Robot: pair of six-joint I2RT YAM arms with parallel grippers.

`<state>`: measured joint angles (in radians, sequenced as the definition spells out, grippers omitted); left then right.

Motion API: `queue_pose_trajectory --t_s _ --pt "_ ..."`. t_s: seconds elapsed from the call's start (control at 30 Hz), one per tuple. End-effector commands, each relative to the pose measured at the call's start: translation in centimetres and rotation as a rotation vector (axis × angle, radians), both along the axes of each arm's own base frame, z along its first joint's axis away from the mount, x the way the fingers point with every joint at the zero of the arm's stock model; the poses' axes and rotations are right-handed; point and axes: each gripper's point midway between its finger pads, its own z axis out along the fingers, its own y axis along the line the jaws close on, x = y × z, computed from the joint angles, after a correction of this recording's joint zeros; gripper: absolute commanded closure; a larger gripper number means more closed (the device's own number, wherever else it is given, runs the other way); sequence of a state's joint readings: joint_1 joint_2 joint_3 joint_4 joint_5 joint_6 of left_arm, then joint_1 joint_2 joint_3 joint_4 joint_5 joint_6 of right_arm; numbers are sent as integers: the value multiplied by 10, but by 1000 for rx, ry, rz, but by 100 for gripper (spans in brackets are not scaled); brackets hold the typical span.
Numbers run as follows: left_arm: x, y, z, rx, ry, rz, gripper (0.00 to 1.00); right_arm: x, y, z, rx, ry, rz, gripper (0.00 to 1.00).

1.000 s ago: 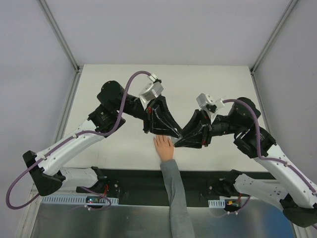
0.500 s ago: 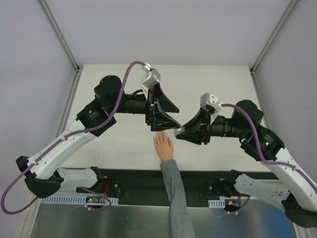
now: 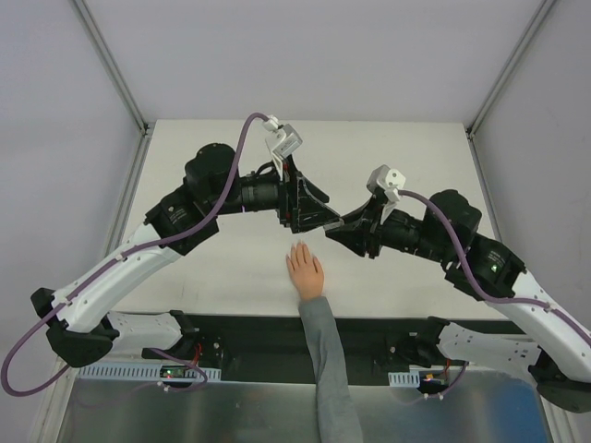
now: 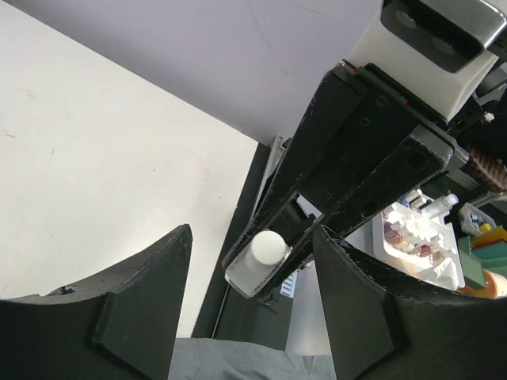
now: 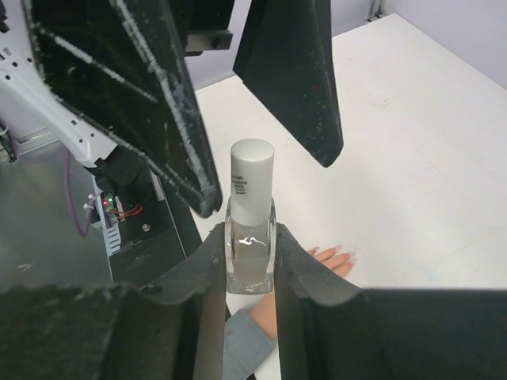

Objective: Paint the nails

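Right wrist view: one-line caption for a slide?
Right gripper holds a clear, white-capped bottle upright before the open left gripper, above the hand.

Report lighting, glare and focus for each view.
Top external: even diffuse light, soft shadows on the table, sharp throughout. Left wrist: background tray blown out, left fingers near black. Right wrist: bottle crisp with small glints in the glass, right fingers soft.

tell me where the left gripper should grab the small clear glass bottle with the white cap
By the white cylindrical cap, end-on along its axis with the open left gripper: it juts free, while the right gripper clamps the clear body.
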<state>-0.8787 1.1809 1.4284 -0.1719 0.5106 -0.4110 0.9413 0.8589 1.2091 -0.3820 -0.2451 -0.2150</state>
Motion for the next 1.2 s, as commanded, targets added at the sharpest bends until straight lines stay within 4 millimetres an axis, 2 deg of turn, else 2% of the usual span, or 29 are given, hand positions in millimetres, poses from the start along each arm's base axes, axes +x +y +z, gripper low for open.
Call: queue_pose_trajectory --t_s 0.0,0.07,0.2,0.23,0.3,0.33,0.37,0.47,0.5,0.57,0.6,0.63,0.67,0.7,0.73,0.8,0.97,1.0,1.03,1.13,1.17 --pt "1 -6 6 -14 -13 18 39 11 -4 27 50 -54 -78 100" --pt "3 -8 2 -5 -11 25 41 12 -2 27 49 -54 -76 100" --pt "4 -9 1 0 -17 23 60 10 0 27 50 -56 -68 100" --pt "4 -9 3 -3 -19 22 73 11 0 27 49 -60 -74 100" --pt "-2 -11 4 -3 -37 -17 84 11 -2 27 52 -62 -79 100" --pt "-5 -11 6 -5 -45 -42 97 11 -2 27 53 -63 -80 100" --pt "-9 -13 6 -4 -52 -75 100 9 -3 28 59 -68 -73 100" --pt "-38 -15 10 -20 -91 -272 100 3 -2 26 64 -82 -35 100" --pt "-61 -10 14 -45 -137 -417 100 -2 -3 29 75 -92 -10 100" --pt "-85 -1 16 -78 -191 -580 100 -43 5 27 94 -114 251 100" --pt "-102 8 16 -105 -216 -699 100 -62 4 34 129 -142 385 100" --pt "-110 13 19 -129 -245 -746 100 -101 -1 40 163 -78 611 100" --pt "-118 21 25 -155 -280 -778 100 -110 -4 45 172 -52 672 100" --pt "-123 25 22 -165 -266 -804 100 -116 -2 45 165 -16 733 100" --pt "-128 30 33 -221 -354 -829 100 -126 -6 46 166 -2 796 100" --pt "-135 36 35 -246 -357 -840 100 -127 -5 43 173 26 801 100" --pt "-126 28 42 -246 -330 -775 100 -110 1 38 174 30 692 100" --pt "-124 28 49 -247 -340 -752 98 -107 1 36 168 31 674 100" --pt "-122 27 49 -237 -330 -736 87 -103 2 35 162 25 642 100" --pt "-116 28 58 -226 -320 -669 41 -87 2 24 99 15 551 100" --pt "-114 29 61 -231 -326 -635 38 -82 3 20 80 21 525 100"
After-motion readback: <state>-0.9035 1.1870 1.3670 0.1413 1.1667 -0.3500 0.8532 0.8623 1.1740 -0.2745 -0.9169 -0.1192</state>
